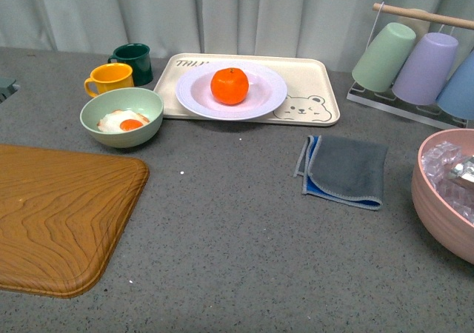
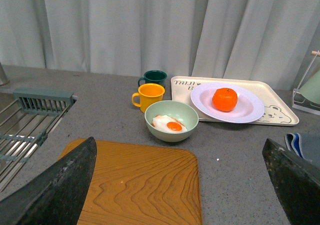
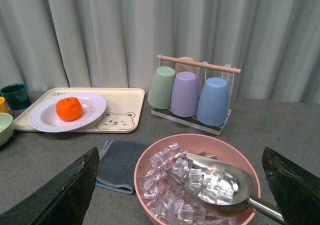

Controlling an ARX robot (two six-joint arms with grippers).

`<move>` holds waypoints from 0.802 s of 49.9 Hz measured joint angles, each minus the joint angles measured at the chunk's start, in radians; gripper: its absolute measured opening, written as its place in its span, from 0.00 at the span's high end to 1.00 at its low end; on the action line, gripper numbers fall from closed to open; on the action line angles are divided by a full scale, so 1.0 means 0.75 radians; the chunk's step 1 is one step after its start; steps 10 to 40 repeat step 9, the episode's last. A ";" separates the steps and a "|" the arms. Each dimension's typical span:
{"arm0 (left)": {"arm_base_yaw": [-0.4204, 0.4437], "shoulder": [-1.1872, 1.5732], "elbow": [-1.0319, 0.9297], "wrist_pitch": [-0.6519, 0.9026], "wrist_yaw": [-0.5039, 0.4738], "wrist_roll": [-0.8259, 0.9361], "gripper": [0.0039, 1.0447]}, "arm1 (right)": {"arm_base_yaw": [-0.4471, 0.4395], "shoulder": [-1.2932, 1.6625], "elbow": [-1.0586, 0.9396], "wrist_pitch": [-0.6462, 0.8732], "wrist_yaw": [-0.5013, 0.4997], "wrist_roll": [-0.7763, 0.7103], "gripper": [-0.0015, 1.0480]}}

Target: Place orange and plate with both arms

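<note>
A: Orange where?
B: Centre of the plate, stem dimple facing up. Round, no real long axis. Plate lies flat on the bear tray, toward the tray's mug end.

A: Pincers?
B: Front view shows neither arm. In the left wrist view, left gripper has its dark fingers spread wide, nothing between them but the wooden board below. Right gripper is just as wide apart above the pink bowl, holding nothing.

A: View differences?
B: Only the left wrist view shows a metal rack, on the side of the board away from the tray. Right wrist view shows a metal scoop in full; the front view only clips it.

A: Containers?
B: Pink bowl holds ice cubes plus the scoop. Green bowl just beside the tray holds a fried egg. Yellow mug and dark green mug stand beside the tray; contents can't tell. Three cups hang upside down on a stand on the tray's bear side. Grey cloth lies folded near the tray.
</note>
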 joint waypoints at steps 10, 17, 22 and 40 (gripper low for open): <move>0.000 0.000 0.000 0.000 0.000 0.000 0.06 | 0.000 0.000 0.000 0.000 0.000 0.000 0.09; 0.000 0.000 0.000 0.000 0.000 0.000 0.06 | 0.000 0.000 0.000 0.000 0.000 0.000 0.09; 0.000 0.000 0.000 0.000 0.000 0.000 0.06 | 0.000 0.000 0.000 0.000 0.000 0.000 0.09; 0.000 0.000 0.000 0.000 0.000 0.000 0.06 | 0.000 0.000 0.000 0.000 0.000 0.000 0.09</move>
